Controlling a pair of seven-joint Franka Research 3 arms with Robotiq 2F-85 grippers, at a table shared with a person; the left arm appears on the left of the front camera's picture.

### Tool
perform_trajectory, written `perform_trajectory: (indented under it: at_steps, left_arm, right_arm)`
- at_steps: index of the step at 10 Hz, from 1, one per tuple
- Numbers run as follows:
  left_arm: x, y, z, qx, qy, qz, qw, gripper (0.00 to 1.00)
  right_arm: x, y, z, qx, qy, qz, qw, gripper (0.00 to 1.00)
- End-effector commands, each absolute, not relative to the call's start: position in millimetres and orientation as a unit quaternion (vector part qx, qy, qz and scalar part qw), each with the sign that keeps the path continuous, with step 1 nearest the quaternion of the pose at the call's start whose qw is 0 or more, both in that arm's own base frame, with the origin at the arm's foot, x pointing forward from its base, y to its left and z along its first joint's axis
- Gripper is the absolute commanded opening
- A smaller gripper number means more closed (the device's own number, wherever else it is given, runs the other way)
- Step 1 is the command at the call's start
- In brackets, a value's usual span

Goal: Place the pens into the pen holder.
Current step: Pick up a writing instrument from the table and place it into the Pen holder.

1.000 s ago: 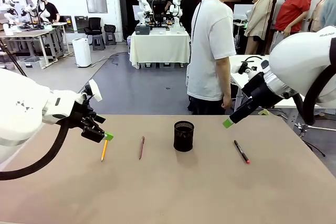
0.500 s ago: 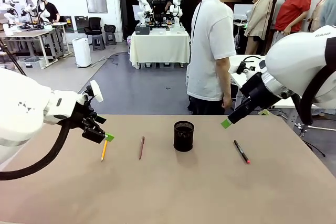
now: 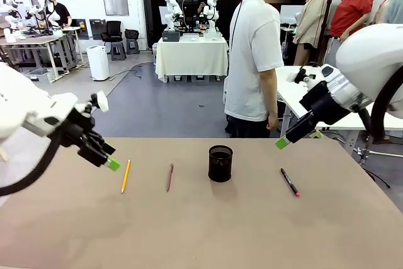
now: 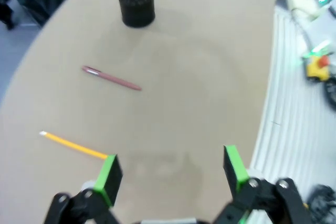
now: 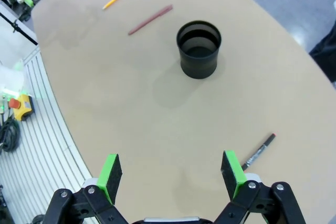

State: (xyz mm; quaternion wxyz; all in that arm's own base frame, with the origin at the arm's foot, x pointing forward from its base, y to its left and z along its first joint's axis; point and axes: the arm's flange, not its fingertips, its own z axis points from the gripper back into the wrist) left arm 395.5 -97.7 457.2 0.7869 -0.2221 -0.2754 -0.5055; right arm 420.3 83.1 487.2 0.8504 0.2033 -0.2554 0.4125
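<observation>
Well, left gripper (image 4: 170,156) and right gripper (image 5: 169,157) both gape wide, empty; my left pad (image 4: 109,174) covers one end of the yellow pencil (image 4: 72,145) — blurry view.

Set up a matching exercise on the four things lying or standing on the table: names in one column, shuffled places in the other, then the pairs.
1. yellow pen
2. reddish-brown pen
3. pen holder
4. black pen

A. standing upright
B. lying farthest to the robot's left
C. lying alone on the holder's right side
D. lying between the yellow pen and the holder

Pairs: 1-B, 2-D, 3-A, 4-C
</observation>
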Motion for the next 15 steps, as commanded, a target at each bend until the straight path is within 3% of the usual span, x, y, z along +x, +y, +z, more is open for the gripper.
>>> perform_trajectory:
  at_steps: [1, 5, 9, 15]
  left_arm:
    - [390, -83, 500, -0.220, -0.291, -0.507, 0.781, 1.00]
    - [367, -38, 554, -0.144, -0.389, -0.495, 0.764, 1.00]
    - [351, 2, 581, -0.149, -0.438, -0.481, 0.745, 1.00]
    - [358, 14, 628, -0.167, -0.425, -0.468, 0.756, 1.00]
  right_arm:
    - [421, 70, 498, 0.197, -0.281, 0.431, 0.834, 1.00]
    - [412, 25, 562, 0.246, -0.323, 0.450, 0.795, 1.00]
    - [405, -25, 601, 0.234, -0.351, 0.475, 0.772, 1.00]
    - [408, -71, 612, 0.228, -0.354, 0.461, 0.781, 1.00]
